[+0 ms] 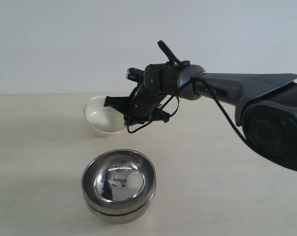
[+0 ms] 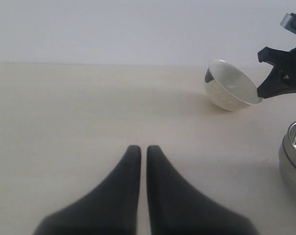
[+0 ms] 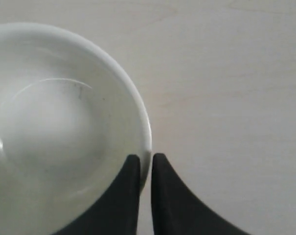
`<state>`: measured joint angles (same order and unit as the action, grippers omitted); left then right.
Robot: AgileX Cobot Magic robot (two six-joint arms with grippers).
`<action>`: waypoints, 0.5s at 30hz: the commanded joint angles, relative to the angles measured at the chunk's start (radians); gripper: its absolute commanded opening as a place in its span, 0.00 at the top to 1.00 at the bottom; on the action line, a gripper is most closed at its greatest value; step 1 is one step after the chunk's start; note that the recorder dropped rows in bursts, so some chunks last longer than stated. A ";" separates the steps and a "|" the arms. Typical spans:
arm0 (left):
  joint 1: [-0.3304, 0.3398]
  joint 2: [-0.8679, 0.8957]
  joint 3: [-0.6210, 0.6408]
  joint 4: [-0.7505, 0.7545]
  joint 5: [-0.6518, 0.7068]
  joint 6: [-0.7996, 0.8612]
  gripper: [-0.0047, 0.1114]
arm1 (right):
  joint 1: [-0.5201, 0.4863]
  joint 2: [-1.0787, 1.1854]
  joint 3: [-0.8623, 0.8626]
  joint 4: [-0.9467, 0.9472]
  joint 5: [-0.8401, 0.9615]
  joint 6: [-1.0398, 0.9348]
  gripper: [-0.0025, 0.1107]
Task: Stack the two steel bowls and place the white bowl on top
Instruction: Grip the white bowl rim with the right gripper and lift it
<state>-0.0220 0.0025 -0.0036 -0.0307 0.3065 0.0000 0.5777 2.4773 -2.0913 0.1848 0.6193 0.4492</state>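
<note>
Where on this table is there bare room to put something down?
Bare: the pale table left of the stacked shiny steel bowls, and right of them. Crowded: behind them, where the right gripper grips the rim of the tilted cream-white ceramic bowl.

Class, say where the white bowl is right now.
In the exterior view, the white bowl is left of centre, tilted, behind the stacked steel bowls, its rim pinched by the right gripper.

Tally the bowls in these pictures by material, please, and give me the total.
Steel bowls: 2
White bowl: 1
Total: 3
</note>
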 commanded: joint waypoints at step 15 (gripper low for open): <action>0.003 -0.003 0.004 -0.006 0.001 -0.008 0.93 | 0.015 -0.043 -0.003 -0.010 0.009 -0.017 0.96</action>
<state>-0.0220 0.0025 -0.0036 -0.0307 0.3065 0.0000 0.5828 2.4500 -2.0913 0.1848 0.6429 0.4469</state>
